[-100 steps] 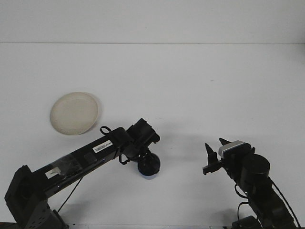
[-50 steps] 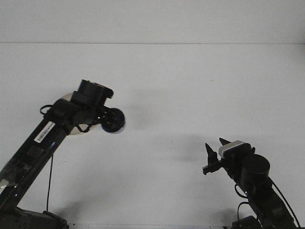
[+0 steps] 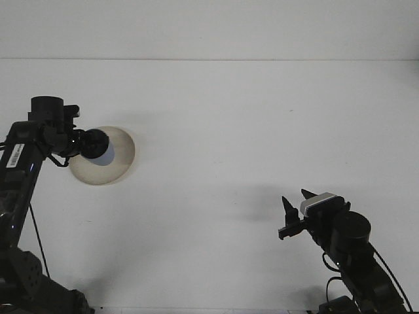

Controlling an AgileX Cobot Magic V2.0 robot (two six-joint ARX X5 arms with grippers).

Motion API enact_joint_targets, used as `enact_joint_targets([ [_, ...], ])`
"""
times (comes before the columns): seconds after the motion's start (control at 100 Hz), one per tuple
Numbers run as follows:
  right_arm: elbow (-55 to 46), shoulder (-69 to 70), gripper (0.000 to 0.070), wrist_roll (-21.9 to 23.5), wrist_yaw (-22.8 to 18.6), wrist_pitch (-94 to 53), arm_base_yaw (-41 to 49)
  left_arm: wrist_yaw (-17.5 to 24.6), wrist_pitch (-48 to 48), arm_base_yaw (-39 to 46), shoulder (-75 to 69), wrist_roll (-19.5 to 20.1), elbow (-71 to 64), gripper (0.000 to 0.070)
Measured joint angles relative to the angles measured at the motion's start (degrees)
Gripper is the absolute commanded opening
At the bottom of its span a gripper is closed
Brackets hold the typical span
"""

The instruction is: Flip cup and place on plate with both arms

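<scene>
At mid-left, the cup (image 3: 103,152) is clamped by the left gripper (image 3: 93,145) over the partly hidden plate (image 3: 121,163), while the right gripper (image 3: 296,208) at lower right is held apart, empty.

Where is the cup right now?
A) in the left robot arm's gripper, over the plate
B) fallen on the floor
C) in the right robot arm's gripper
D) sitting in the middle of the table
A: the left gripper holds the light blue cup right over the round plate, while the right gripper sits apart with nothing in it.
</scene>
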Motion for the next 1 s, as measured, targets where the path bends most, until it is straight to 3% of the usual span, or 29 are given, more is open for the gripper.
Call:
enact_joint_targets([
  [0.36,0.0,0.0,0.0369,0.0,0.0,0.0,0.0,0.4,6.3,2.5,9.8,1.8,0.0,0.0026],
  [0.43,0.0,0.0,0.0369,0.0,0.0,0.0,0.0,0.4,6.5,2.7,11.4,1.8,0.0,0.0173],
  [0.5,0.0,0.0,0.0369,0.0,0.0,0.0,0.0,0.7,7.0,3.1,12.0,1.7,0.0,0.0429],
  [0.55,0.0,0.0,0.0369,0.0,0.0,0.0,0.0,0.5,7.1,3.1,12.0,1.7,0.0,0.0495],
  [0.81,0.0,0.0,0.0369,0.0,0.1,0.0,0.0,0.6,6.4,3.4,8.8,1.5,1.0,0.0501],
  [1.0,0.0,0.0,0.0369,0.0,1.0,0.0,0.0,0.6,6.6,4.0,-6.2,1.5,2.8,0.0500],
])
